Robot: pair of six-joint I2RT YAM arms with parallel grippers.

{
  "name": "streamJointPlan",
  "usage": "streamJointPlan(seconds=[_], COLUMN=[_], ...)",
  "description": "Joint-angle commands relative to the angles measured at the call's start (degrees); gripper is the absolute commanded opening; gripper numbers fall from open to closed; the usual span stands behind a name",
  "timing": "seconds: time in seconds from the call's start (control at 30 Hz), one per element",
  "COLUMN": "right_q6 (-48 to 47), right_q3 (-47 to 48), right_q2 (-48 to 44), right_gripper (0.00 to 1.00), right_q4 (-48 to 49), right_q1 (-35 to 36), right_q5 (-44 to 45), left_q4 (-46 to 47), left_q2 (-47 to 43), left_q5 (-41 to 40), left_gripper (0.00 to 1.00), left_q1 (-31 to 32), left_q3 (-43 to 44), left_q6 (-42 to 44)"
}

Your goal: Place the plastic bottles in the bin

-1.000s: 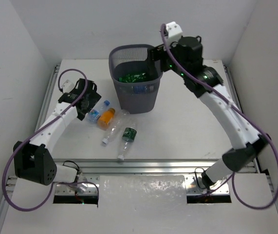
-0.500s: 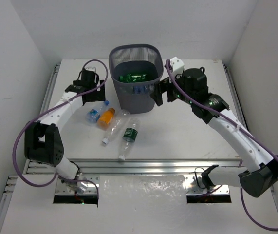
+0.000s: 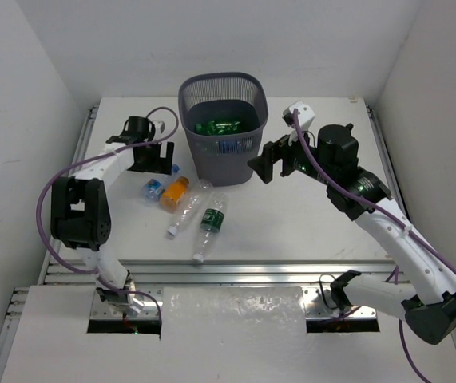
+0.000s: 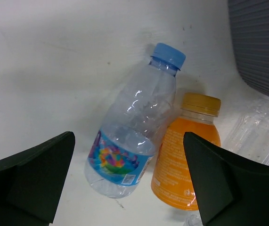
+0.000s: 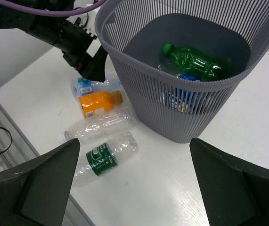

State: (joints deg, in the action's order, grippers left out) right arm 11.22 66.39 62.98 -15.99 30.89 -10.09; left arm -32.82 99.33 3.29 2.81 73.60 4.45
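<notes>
Four plastic bottles lie on the table left of the bin [image 3: 226, 163]: a blue-capped clear one [image 3: 154, 187] [image 4: 129, 136], an orange one [image 3: 176, 191] [image 4: 187, 160], a crushed clear one [image 3: 188, 209] [image 5: 101, 126] and a green-labelled one [image 3: 210, 223] [image 5: 105, 159]. A green bottle [image 5: 191, 59] and a blue-labelled one [image 5: 185, 92] lie inside the bin [image 5: 181, 113]. My left gripper [image 3: 152, 156] [image 4: 128, 140] hangs open over the blue-capped bottle, holding nothing. To the right of the bin, my right gripper [image 3: 266, 164] [image 5: 134, 142] is open and empty in the air.
The bin's mesh wall [image 4: 261, 42] stands close on the right of the left gripper. The left arm [image 5: 73, 40] reaches across behind the lying bottles. White walls enclose the table [image 3: 315, 223] on three sides. A metal rail [image 3: 235, 271] runs along the near edge.
My right gripper has left the bin's rim and swung down to its right front, still open. My left arm has folded back and its gripper now hangs over the blue-capped bottle.
</notes>
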Motion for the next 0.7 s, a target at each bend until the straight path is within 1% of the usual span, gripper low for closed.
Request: streamJointPlan(seconds=[0.0, 0.07, 0.13, 0.2, 0.27, 0.3, 0.33, 0.37, 0.4, 0.43, 0.47, 0.53, 0.57, 0.6, 0.63, 0.67], right_q6=[1.2, 1.4, 1.6, 2.0, 2.3, 2.8, 3.0, 3.2, 3.5, 3.7, 3.9, 4.2, 4.3, 4.9, 5.4, 6.9], right_q3=[-1.1, -1.0, -1.0, -1.3, -1.4, -1.5, -1.8, -1.7, -1.7, -1.5, -1.1, -0.5, 0.2, 0.7, 1.5, 1.8], right_q2=[-1.2, -1.3, -1.2, -1.2, -1.2, -1.0, -0.9, -0.9, -0.8, -0.7, -0.5, -0.1, -0.1, 0.0, 0.0, 0.3], right_gripper=[0.99, 0.99, 0.99, 0.99, 0.99, 0.99, 0.99, 0.99, 0.99, 0.99, 0.99, 0.99, 0.99, 0.99, 0.99, 0.99], right_q4=[3.4, 3.6, 3.7, 4.1, 4.3, 4.6, 4.8, 5.2, 5.2, 5.2, 4.9, 4.6, 4.2, 4.0, 3.9, 4.3], right_q1=[0.0, 0.0, 0.0, 0.0, 0.0, 0.0, 0.1, 0.0, 0.0, 0.0, 0.0, 0.0, 0.0, 0.0, 0.0, 0.1], right_q5=[-2.4, -2.8, -3.4, -3.5, -3.9, -4.1, -4.6, -4.8, -4.9, -5.1, -5.6, -6.1, -6.3, -7.1, -8.0, -9.2], left_q4=[0.6, 0.9, 1.2, 1.9, 2.8, 3.0, 2.7, 2.4, 2.0, 1.6, 1.4, 0.6, -0.3, -1.6, -2.3, -3.0], left_q2=[1.6, 2.7, 3.8, 4.4, 4.9, 5.7, 6.2, 6.8, 7.8, 8.0, 7.8, 6.3, 5.4, 2.1, -0.1, -5.8], left_q5=[1.2, -1.7, -3.0, -6.2, -9.8, -10.6, -11.7, -11.8, -11.7, -11.7, -11.9, -12.8, -14.0, -15.0, -16.4, -16.2], left_gripper=[0.96, 0.95, 0.91, 0.91, 0.83, 0.7, 0.6, 0.54, 0.51, 0.42, 0.38, 0.19, 0.06, 0.0, 0.0, 0.0], left_q1=[-0.1, -0.2, -0.3, -0.8, -1.4, -2.3, -2.6, -2.8, -2.8, -2.8, -2.8, -4.3, -4.4, -4.6, -4.7, -4.7], left_q3=[-0.4, -1.3, -1.9, -2.9, -3.6, -3.6, -3.1, -2.7, -2.3, -2.1, -1.8, -1.8, -1.4, -1.3, -1.8, -2.1], left_q6=[-0.5, -1.3, -2.5, -3.7, -5.7, -6.9, -7.5, -8.5, -8.9, -9.1, -9.8, -10.4, -11.6, -12.5, -13.4, -15.2])
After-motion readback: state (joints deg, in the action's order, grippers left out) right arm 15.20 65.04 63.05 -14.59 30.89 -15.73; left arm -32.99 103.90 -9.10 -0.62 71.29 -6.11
